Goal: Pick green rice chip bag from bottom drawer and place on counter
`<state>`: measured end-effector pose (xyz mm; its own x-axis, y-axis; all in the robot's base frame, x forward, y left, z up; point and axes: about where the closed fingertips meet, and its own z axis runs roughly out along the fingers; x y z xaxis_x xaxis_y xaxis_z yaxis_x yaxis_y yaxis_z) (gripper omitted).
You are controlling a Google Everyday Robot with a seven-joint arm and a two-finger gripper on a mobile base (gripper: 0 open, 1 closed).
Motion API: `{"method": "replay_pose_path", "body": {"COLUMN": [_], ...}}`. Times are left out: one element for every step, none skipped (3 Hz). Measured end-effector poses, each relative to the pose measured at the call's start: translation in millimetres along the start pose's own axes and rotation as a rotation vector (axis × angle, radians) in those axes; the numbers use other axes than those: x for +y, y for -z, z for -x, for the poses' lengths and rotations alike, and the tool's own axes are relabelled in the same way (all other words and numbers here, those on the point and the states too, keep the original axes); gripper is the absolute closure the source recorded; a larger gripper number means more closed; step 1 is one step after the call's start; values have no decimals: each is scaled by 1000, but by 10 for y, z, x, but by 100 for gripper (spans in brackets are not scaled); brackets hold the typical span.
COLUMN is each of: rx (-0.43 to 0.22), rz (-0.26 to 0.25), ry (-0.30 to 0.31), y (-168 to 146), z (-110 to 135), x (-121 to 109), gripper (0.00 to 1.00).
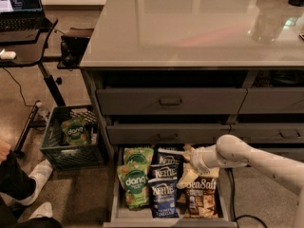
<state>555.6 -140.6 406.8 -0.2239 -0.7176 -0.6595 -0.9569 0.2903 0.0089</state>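
Two green rice chip bags (135, 184) lie at the left of the open bottom drawer (114, 201). Right of the Kettle bags (164, 194), the gripper (186, 164) hangs spread open over the Sea Salt bag (202, 196), holding nothing.

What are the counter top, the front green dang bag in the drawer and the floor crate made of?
Counter: probably glossy stone or laminate; it mirrors lights. Green rice chip bag: thin plastic film, creased. Crate: moulded plastic, apparently; lattice walls. The tool hangs over the bottom drawer.
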Motion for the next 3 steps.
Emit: {"method": "replay_pose_path", "body": {"rx": [-36, -44, -23], "rz": [12, 40, 48], "ry": [76, 168, 230], "y": [-200, -322, -302], "z": [223, 508, 695], "x": [-46, 25, 74], "gripper": [0, 0, 0]}}
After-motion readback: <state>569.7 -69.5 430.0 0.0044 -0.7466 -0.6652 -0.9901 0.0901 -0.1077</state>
